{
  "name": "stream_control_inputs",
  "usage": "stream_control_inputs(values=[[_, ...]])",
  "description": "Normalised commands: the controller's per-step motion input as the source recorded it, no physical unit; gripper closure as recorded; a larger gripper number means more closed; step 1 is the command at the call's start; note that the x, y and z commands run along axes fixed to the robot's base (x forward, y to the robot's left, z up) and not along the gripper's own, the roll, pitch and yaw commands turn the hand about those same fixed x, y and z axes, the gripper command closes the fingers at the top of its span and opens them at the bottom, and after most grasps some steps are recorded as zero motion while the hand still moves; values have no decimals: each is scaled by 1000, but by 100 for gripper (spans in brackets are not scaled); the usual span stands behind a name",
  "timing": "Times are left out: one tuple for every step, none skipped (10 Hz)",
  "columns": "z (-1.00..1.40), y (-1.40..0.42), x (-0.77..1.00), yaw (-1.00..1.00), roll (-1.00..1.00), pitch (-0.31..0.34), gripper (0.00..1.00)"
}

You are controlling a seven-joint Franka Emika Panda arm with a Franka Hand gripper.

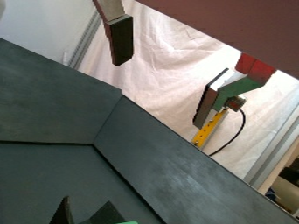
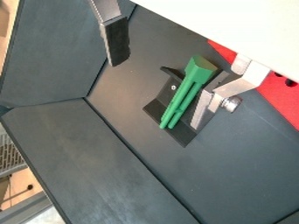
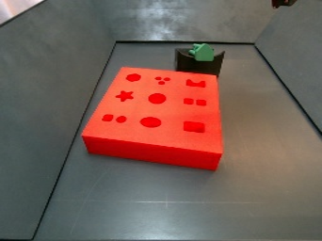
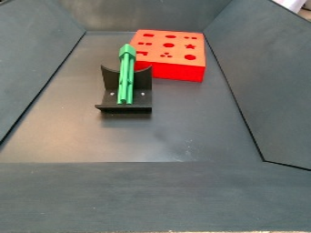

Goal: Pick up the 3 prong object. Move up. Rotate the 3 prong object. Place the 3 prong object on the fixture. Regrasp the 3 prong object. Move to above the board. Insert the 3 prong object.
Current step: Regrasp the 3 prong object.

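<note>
Against the upright of the fixture (image 4: 125,96) leans the 3 prong object (image 4: 126,75), a slender green peg resting tilted on the dark L-shaped bracket, its lower end down on the base plate and its upper end up at the top of the upright. A wrist view shows the same thing from above: the green peg (image 2: 184,94) lies across the fixture (image 2: 176,109), with nothing gripping it. In a side view only the top of the peg (image 3: 201,51) peeks over the dark bracket (image 3: 199,63).

Just beside the fixture sits the board (image 3: 157,113), a flat red-orange block with darker cut-outs in its top face: a star, circles, squares and other shapes. In a side view the board (image 4: 170,53) lies behind the fixture, close to it but apart. Both rest on the dark grey floor (image 4: 170,127) of a bin with sloping walls.

The gripper (image 2: 176,57) is raised well clear of the peg and holds nothing. Its fingers (image 2: 114,39) are spread wide; one silver plate with its dark pad shows at one side in both wrist views, and the other finger (image 2: 233,87) shows at the opposite side, the fixture visible through the gap between them. In a wrist view the fingers (image 1: 119,39) hang over the bin's slanted wall with white cloth (image 1: 176,66) beyond. A dark corner of the gripper (image 3: 281,3) barely shows at the edge of a side view.
</note>
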Motion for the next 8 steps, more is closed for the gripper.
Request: stream_control_inputs(values=[[-15,-61,372,214,181,-11,0],[-13,-60,374,170,180,-12,0],[-13,-59,373,138,180,-12,0],[-15,-57,371,117,178,-9,0],[-21,-57,364,93,170,1,0],[-24,-56,357,79,161,10,0],[-26,-55,346,71,149,25,0],[-26,-53,341,70,144,31,0]])
